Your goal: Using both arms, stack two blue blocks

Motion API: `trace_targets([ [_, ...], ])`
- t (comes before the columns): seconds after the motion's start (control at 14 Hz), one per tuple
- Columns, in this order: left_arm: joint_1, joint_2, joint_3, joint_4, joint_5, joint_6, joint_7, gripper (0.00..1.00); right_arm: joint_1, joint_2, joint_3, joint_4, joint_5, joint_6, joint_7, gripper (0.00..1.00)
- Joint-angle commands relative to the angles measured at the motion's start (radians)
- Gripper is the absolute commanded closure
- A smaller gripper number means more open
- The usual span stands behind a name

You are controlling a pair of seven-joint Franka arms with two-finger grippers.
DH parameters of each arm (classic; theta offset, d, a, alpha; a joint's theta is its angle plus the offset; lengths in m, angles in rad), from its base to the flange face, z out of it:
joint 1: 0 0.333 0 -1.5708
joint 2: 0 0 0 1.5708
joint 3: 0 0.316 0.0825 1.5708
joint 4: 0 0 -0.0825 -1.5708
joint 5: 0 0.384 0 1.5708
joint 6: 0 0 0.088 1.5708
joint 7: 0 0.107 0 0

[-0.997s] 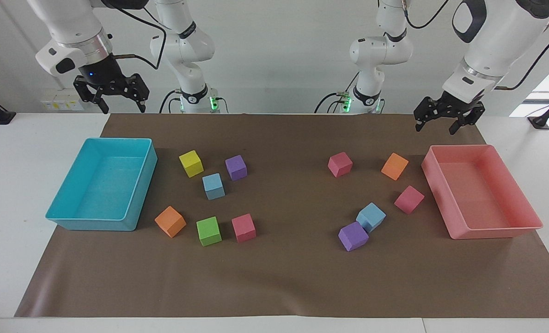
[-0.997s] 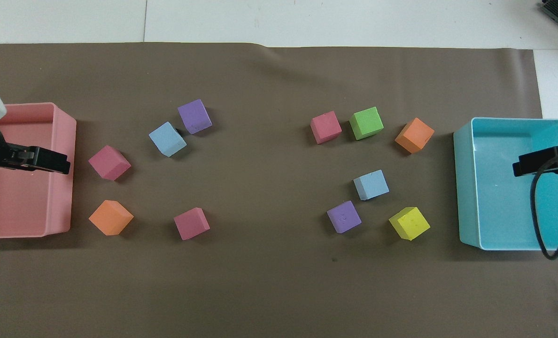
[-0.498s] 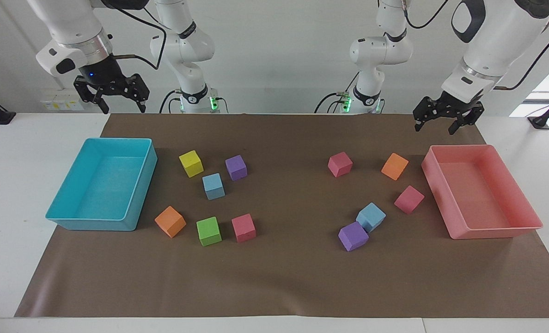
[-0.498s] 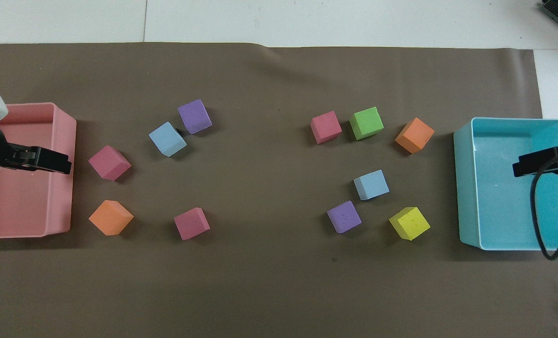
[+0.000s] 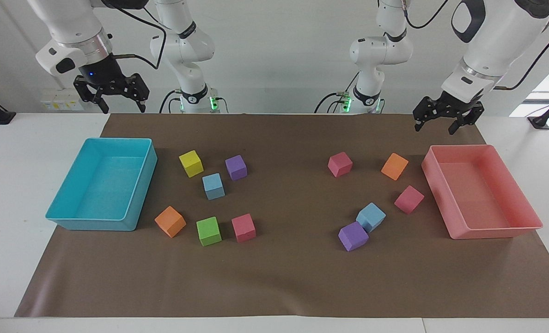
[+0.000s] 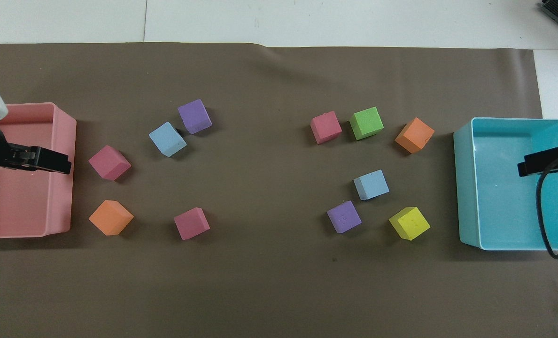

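Two sky-blue blocks lie apart on the brown mat. One blue block is toward the right arm's end, amid other cubes. The other blue block is toward the left arm's end, close beside a purple cube. My right gripper hangs open and empty, high over the turquoise tray. My left gripper hangs open and empty, high over the pink tray.
Around the first blue block are a yellow cube, a purple cube, an orange cube, a green cube and a pink cube. Near the other are two pink cubes and an orange cube.
My right gripper has drifted slightly toward the right arm's end of the table over the turquoise tray. The left gripper and all cubes stay where they were.
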Motion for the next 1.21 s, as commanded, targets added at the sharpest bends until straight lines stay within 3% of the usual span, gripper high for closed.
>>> trace_targets([
  [0.0,-0.002,-0.015,0.0,-0.007,0.014,0.003,0.002,0.0,0.006,-0.025,0.002,-0.035,-0.007,0.011,0.004,0.0],
  [0.28,-0.002,-0.015,0.0,-0.007,0.014,0.003,0.001,0.0,0.012,-0.034,0.013,-0.104,0.042,0.078,0.005,0.0],
  [0.57,-0.002,-0.015,0.001,-0.005,0.012,-0.004,-0.003,0.0,0.115,-0.016,0.017,-0.234,0.046,0.234,0.012,0.0],
  [1.14,0.005,-0.015,0.001,-0.005,0.012,-0.005,-0.003,0.0,0.242,0.096,0.019,-0.387,0.046,0.496,-0.015,0.0],
])
